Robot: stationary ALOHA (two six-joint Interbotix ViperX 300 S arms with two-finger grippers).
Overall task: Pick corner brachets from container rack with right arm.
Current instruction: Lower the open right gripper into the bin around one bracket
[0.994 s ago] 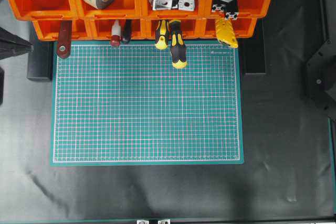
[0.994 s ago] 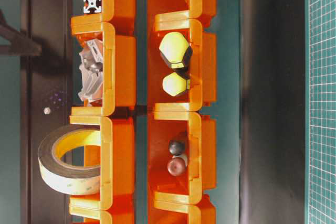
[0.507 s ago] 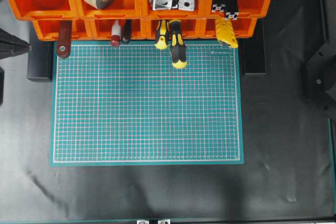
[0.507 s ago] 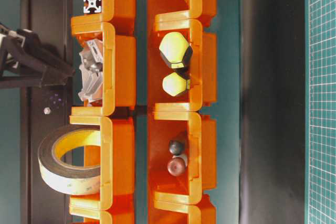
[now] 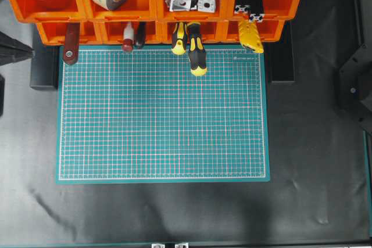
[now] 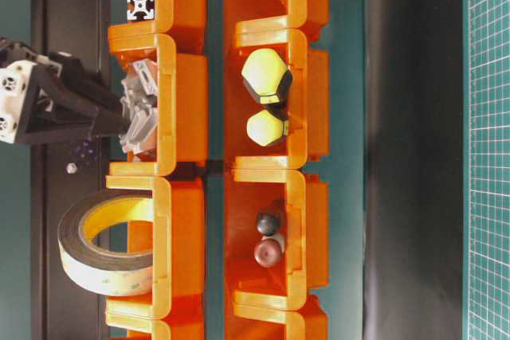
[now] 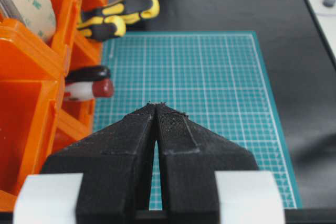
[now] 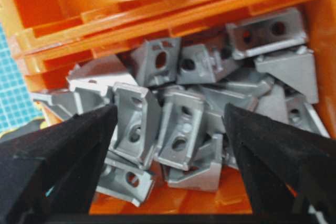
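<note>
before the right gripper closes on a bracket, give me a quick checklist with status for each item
1. Right gripper open: ok.
2. Over the compartment of corner brachets in the container rack: ok.
3. A bracket lies between the fingertips: ok.
4. Only one bracket would be caught: cannot tell, they are heaped and overlapping.
5. Fingers clear of the orange walls: ok.
6. Left gripper shut, beside the green mat, out of the way: ok.

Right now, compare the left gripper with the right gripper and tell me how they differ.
The left gripper is shut, fingers pressed together; the right gripper is open, fingers wide apart. The left gripper points out over the green mat with nothing between its fingers; the right gripper hangs over the heap of corner brachets in the container rack, holding none yet. Both have black, pointed fingers.
</note>
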